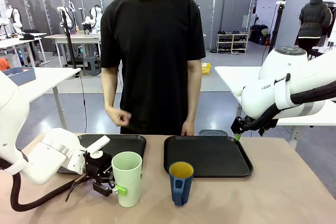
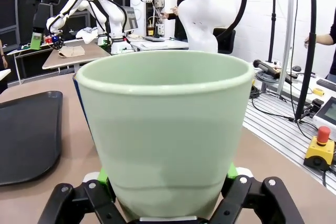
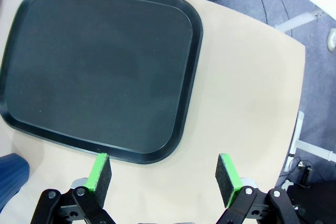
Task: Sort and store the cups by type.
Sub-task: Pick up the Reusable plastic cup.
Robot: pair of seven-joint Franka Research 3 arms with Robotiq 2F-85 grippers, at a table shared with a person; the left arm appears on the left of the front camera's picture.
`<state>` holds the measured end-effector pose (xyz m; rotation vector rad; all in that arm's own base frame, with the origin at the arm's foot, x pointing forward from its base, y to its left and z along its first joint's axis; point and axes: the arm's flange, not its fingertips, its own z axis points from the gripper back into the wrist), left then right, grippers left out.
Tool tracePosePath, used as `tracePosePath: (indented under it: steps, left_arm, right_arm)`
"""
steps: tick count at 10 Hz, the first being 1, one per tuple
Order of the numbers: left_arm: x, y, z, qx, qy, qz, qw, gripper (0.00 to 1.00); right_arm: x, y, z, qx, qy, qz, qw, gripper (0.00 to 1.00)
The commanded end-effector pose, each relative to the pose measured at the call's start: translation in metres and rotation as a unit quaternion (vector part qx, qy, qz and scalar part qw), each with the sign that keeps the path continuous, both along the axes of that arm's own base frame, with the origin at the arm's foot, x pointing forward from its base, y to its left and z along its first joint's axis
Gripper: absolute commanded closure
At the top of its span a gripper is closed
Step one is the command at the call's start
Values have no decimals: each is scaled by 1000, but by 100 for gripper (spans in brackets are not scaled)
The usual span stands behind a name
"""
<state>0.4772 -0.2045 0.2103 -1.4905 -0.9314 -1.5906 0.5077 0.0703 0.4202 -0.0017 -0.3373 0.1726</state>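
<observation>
The table (image 1: 283,198) holds a left tray (image 1: 128,142), a right tray (image 1: 210,156), 1 green cup (image 1: 127,178) and 1 blue mug (image 1: 181,183).

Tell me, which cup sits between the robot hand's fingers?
The tall pale-green tumbler, with the left hand at its base. The shorter dark-blue mug has a handle and stands free beside it.

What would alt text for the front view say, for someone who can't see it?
The robot's left gripper grips a pale-green tumbler low on its side, with a dark-blue mug standing apart to its right. Behind them lie two black trays, and a person in a black T-shirt stands at the far side.
</observation>
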Motion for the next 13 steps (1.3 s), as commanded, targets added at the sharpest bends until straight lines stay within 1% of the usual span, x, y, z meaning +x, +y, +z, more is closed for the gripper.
tracePosePath:
  steps: [1,2,3,4,5,6,7,8,10,13]
  left_arm:
    - [-3,-1,-11,-26,-4,7,1000,46]
    - [-4,0,-12,-26,-4,5,1000,59]
    - [-4,0,-11,-23,-1,10,1000,66]
    - [-6,6,-7,-37,-4,15,999,68]
    - [-8,21,4,-55,-10,32,998,68]
    - [-10,40,26,-58,-30,68,996,68]
    - [-13,56,42,-55,-41,81,994,68]
    - [-15,72,52,-34,-46,100,993,68]
    - [-20,95,63,-35,-47,112,992,68]
    - [-18,108,60,-46,-57,146,987,68]
  right_arm:
    - [0,0,-1,-2,-3,2,1000,0]
    - [0,0,-1,-2,-3,2,1000,0]
    - [0,0,-1,-2,-3,2,1000,0]
    - [0,0,-1,-2,-3,2,1000,0]
    - [0,0,-1,-2,-3,2,1000,0]
    - [0,0,-1,-2,-3,2,1000,0]
    - [0,0,-1,-2,-3,2,1000,0]
    - [0,0,-1,-2,-3,2,1000,0]
    - [0,0,-1,-2,-3,2,1000,0]
    - [0,0,-1,-2,-3,2,1000,0]
